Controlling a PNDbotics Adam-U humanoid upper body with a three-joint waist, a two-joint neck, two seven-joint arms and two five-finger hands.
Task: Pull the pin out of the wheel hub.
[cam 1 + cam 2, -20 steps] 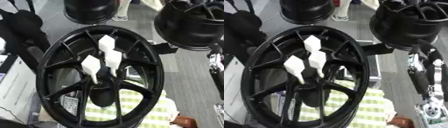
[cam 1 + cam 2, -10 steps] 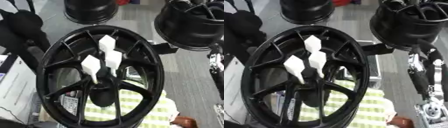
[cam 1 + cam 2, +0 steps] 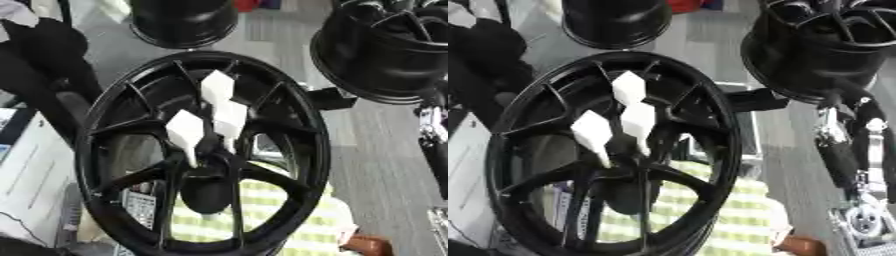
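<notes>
Black and glossy, the hub [image 3: 94, 150] fills the middle of both views, tilted with its open face toward the camera and its spokes meeting at a dark centre low in the wheel. Three white pins stand out of the spokes just above that centre. One pin [image 3: 217, 88] is highest, a second [image 3: 231, 118] sits right below it and touches it in the picture, and a third [image 3: 185, 131] lies to the left, just beside the second. All three still sit in the hub and nothing grips them.

Green-and-white checked cloth [image 3: 262, 210] shows through the lower gaps of the hub. A white sheet [image 3: 35, 170] lies at the left edge. Two more black wheels stand behind, one at the top [image 3: 184, 22] and a larger one at the upper right [image 3: 385, 55]. A black bracket [image 3: 328, 98] juts out between the hub's right rim and the larger wheel.

The right arm [image 3: 842, 155], black with silver parts, comes up along the right edge of the right eye view, well apart from the pins. The robot hand [image 3: 857, 220] at its upper end is a blurred silver shape, and I cannot tell whether it is open or closed. It holds nothing that shows. No left robot hand appears in either view.
</notes>
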